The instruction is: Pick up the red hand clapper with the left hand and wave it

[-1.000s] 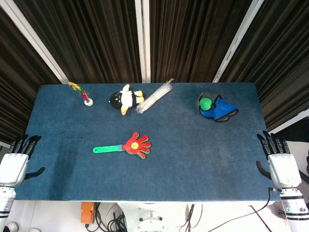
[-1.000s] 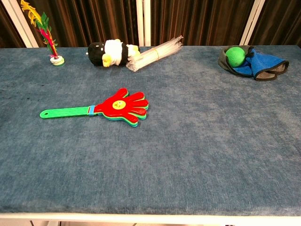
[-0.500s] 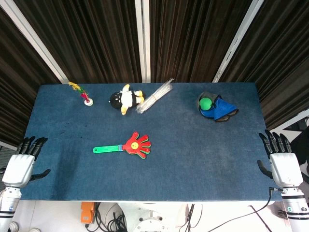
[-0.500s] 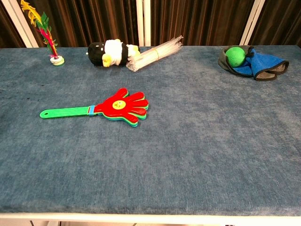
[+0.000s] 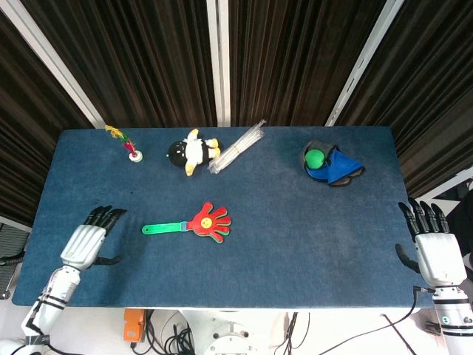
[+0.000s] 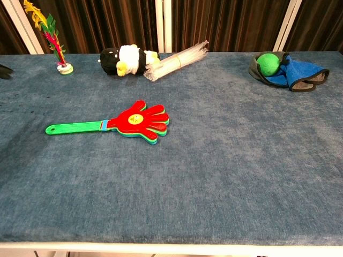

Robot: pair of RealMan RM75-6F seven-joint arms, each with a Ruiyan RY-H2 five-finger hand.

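Note:
The red hand clapper (image 5: pixel 208 220) lies flat near the middle of the blue table, its green handle (image 5: pixel 162 228) pointing left. The chest view shows the same clapper (image 6: pixel 140 120) with its handle (image 6: pixel 75 127) toward the left edge. My left hand (image 5: pixel 85 242) hovers over the table's left part, fingers apart, holding nothing, a short way left of the handle's end. Only a dark fingertip (image 6: pixel 4 69) of it shows at the chest view's left edge. My right hand (image 5: pixel 431 248) hangs open beside the table's right edge, empty.
Along the far side stand a feather shuttlecock (image 5: pixel 130 146), a black and white plush toy (image 5: pixel 192 152) and a bundle of clear sticks (image 5: pixel 238 146). A green ball (image 5: pixel 315 157) rests on a blue and grey cloth (image 5: pixel 338 168) at the far right.
My left hand has moved from beyond the table's left edge to over the table, toward the clapper's handle. The right hand has barely moved. The clapper has not moved.

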